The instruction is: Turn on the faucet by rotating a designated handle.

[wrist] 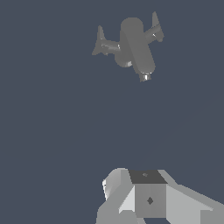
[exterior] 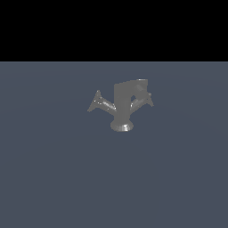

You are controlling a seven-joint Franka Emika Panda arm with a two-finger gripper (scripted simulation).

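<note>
The small dull-grey metal faucet (exterior: 122, 107) stands on the slate-blue floor (exterior: 53, 178) at the exterior view's centre, its slim pointed handle (exterior: 99, 103) reaching toward that view's left. I hang well apart from it; whether my jaws are apart or together I cannot tell.

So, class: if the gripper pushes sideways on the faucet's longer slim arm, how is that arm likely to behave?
The handle looks like rigid metal, so it should probably swing rather than bend. Its shiny, tapering surface may let a finger slide off the pointed tip. The faucet stands on a flared base, so tipping seems unlikely.
</note>
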